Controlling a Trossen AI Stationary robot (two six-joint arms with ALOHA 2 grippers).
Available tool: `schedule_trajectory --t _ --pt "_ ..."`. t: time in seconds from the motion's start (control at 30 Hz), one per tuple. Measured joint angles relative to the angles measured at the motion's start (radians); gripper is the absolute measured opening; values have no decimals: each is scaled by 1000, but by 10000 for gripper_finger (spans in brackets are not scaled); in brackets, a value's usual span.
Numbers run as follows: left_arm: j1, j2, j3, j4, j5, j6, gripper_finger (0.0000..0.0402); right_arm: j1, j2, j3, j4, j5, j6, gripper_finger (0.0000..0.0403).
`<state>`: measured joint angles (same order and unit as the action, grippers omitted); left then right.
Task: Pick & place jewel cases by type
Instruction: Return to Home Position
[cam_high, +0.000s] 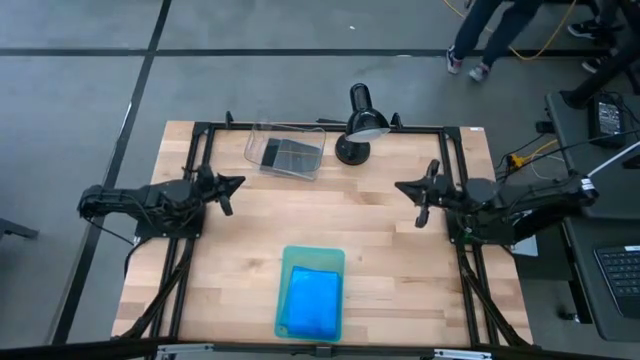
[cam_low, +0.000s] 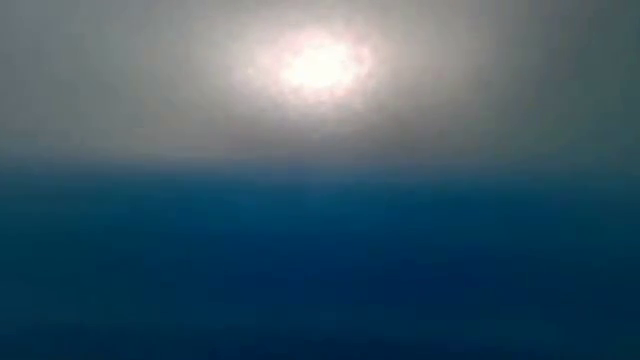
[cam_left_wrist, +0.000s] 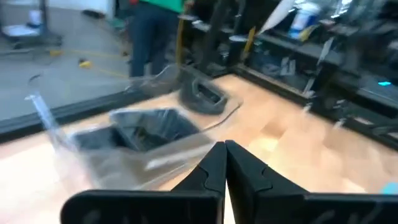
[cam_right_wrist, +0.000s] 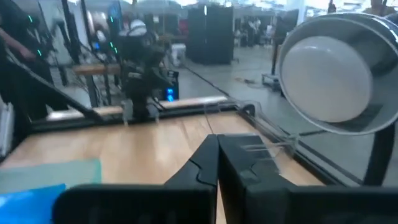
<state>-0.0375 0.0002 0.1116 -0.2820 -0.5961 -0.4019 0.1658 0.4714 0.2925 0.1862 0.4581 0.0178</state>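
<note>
Now, seen from above, the blue jewel cases (cam_high: 310, 305) sit stacked inside the pale-green tray (cam_high: 290, 256), at the lower middle of the frame, near the front edge of the wooden tabletop (cam_high: 400, 250). The dark jewel cases (cam_high: 272, 152) lie in the clear bin (cam_high: 312, 160), at the upper middle, just beside a black desk lamp (cam_high: 360, 122). I cannot count the cases in either pile.

My left end effector (cam_left_wrist: 224, 147) hangs over the left side of the tabletop, its two fingers closed tip to tip with nothing between them. My right end effector (cam_right_wrist: 216, 138) hangs over the right side, likewise closed and empty. Both are well apart from the tray and the bin.

I judge these cases to be light, stiff and thin, with slick plastic faces that would slide over one another in a stack. They look brittle, so a hard squeeze could crack a lid or spring a hinge. The best hold, I judge, is across two opposite thin edges near the middle of the case, so it does not swing or tip.

I can read no brand, label or writing on any case, nor on the tray, bin or lamp. The low view gives only a blue haze under a bright glow.
</note>
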Motion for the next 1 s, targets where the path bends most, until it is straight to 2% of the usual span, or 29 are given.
schedule_trajectory --t 0.2,0.33,0.47,0.63,0.8,1.0 --pt "53 0 5 -38 149 -28 1 -133 -141 -88 54 -146 32 6" --pt "66 1 5 -76 121 -56 1 -280 -245 -91 5 -261 29 6" --pt "67 2 5 -82 103 -57 1 -426 -334 -91 -123 -444 71 6" --pt "67 2 5 -93 150 -56 7 -520 -405 -92 -308 -627 134 6" --pt "67 2 5 -91 128 -38 6 -526 -459 -140 -285 -644 164 6" --pt "67 2 5 -89 127 -32 5 -525 -467 -287 -13 -676 221 6"
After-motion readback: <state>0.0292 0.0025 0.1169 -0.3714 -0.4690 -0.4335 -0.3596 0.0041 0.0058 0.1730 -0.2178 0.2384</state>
